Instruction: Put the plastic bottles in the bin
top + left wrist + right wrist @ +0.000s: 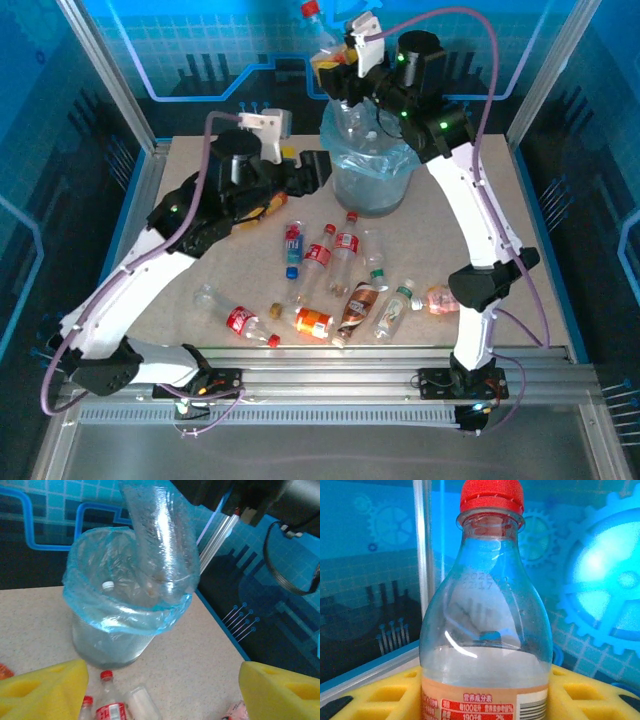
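My right gripper (330, 68) is raised over the bin (370, 175) and shut on a clear bottle (487, 630) with a red cap (491, 495) and an orange-red label. That bottle (160, 545) hangs tilted over the bin's blue-lined mouth (125, 607). A white-capped bottle (107, 585) lies inside the bin. My left gripper (300, 185) stands open low at the bin's left, with yellow pads (45, 687) wide apart and nothing between them. Several bottles lie on the table, among them a red-label one (345, 245), a blue-label one (293, 245) and a brown one (360, 300).
More bottles lie toward the near edge: orange-label (312, 320), red-label (240, 318), green-label (395, 310) and pink (437, 298). A red-capped bottle (112, 700) and a clear one (142, 702) lie under my left gripper. Blue walls and metal posts (110, 80) enclose the table.
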Motion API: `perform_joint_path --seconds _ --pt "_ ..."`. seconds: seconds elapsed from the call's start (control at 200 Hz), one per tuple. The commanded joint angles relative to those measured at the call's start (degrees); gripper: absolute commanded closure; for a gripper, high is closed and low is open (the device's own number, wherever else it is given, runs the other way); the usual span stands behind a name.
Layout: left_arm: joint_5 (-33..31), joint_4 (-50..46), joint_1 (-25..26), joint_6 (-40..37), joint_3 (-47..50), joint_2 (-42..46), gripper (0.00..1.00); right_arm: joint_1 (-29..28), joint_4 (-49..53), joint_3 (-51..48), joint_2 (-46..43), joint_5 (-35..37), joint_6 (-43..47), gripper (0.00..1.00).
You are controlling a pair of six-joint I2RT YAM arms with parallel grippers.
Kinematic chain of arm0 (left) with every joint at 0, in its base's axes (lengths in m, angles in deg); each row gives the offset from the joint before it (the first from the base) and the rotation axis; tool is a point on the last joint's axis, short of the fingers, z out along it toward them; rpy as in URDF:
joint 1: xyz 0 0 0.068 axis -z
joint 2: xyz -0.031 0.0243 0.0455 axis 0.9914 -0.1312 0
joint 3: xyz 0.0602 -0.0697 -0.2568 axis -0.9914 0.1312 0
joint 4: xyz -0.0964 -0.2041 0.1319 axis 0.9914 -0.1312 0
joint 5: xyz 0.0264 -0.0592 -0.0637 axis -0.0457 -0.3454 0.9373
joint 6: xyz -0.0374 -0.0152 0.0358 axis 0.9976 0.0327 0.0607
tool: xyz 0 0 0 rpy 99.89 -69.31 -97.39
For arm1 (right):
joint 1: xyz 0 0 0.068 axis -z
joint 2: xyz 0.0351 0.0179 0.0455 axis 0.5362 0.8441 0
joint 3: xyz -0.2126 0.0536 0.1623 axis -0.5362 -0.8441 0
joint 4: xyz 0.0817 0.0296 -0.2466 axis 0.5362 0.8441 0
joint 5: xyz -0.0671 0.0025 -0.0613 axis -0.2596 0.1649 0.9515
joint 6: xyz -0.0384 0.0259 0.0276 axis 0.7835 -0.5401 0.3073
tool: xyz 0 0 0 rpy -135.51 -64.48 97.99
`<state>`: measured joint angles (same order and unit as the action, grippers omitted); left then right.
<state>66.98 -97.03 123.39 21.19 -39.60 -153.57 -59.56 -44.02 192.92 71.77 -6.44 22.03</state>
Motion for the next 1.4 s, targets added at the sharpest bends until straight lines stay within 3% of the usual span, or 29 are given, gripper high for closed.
perform_joint_path --seconds 0.0,0.285,0.53,0.72,0.885,1.236,1.396 --pt "1.7 4.7 0.4 1.0 -1.9 -1.8 0.2 3.0 -10.4 -7.7 -1.4 -3.1 1.3 0.52" --pt "-0.2 5.4 0.5 3.3 1.8 -4.3 0.2 11.6 -30.4 -25.3 -2.4 -8.8 -8.1 0.52" --pt "-1.2 4.5 0.5 4.1 3.0 -5.5 0.19 14.3 -37.0 -31.1 0.2 -12.2 -7.6 0.49" --pt "-1.1 4.5 0.5 5.4 3.4 -6.4 0.2 15.4 -35.3 -32.6 0.7 -17.4 -3.6 0.48" --pt "-1.1 2.4 0.5 4.6 1.6 -8.1 0.19 16.9 -36.3 -31.9 2.8 -21.5 -6.2 0.45" --pt "-1.8 2.9 0.5 3.8 1.3 -8.8 0.18 17.4 -36.0 -29.0 6.0 -23.2 -9.3 0.31" --pt "-2.4 3.0 0.5 3.4 1.5 -8.6 0.17 17.3 -35.3 -27.6 6.3 -23.3 -9.1 0.29"
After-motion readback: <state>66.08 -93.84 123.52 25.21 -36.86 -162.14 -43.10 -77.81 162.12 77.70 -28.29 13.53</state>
